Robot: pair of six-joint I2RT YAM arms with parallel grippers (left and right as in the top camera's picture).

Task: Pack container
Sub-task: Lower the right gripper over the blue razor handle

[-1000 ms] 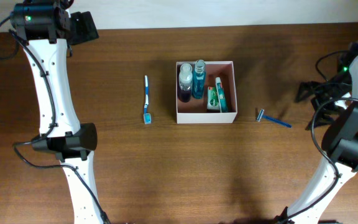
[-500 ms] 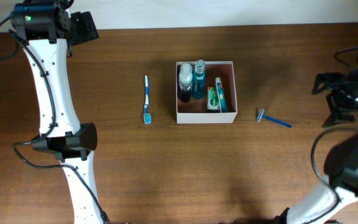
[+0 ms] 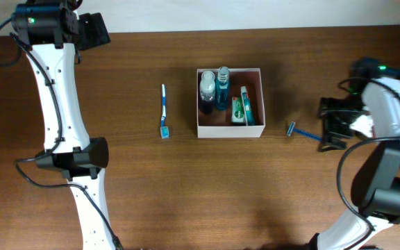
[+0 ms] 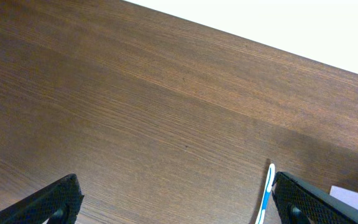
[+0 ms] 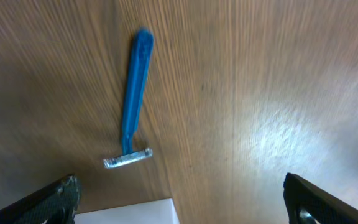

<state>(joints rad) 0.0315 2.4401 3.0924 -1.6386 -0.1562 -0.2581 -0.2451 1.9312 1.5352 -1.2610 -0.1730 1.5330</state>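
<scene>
Container (image 3: 229, 130) sits mouth-up (square, no long axis); left gripper (image 4: 176, 199) and right gripper (image 5: 182, 199) gape, empty

Right wrist view: razor (image 5: 131, 106) blurred; container (image 5: 129, 213) cut by lower edge. Left wrist view: toothbrush (image 4: 265, 196) cut off below. Overhead: labels on bottles (image 3: 221, 89) unreadable.

White arm links (image 3: 55, 83), black joint housings (image 3: 75, 156), looping black cables (image 3: 340, 179), green status lights (image 3: 379, 68)
</scene>
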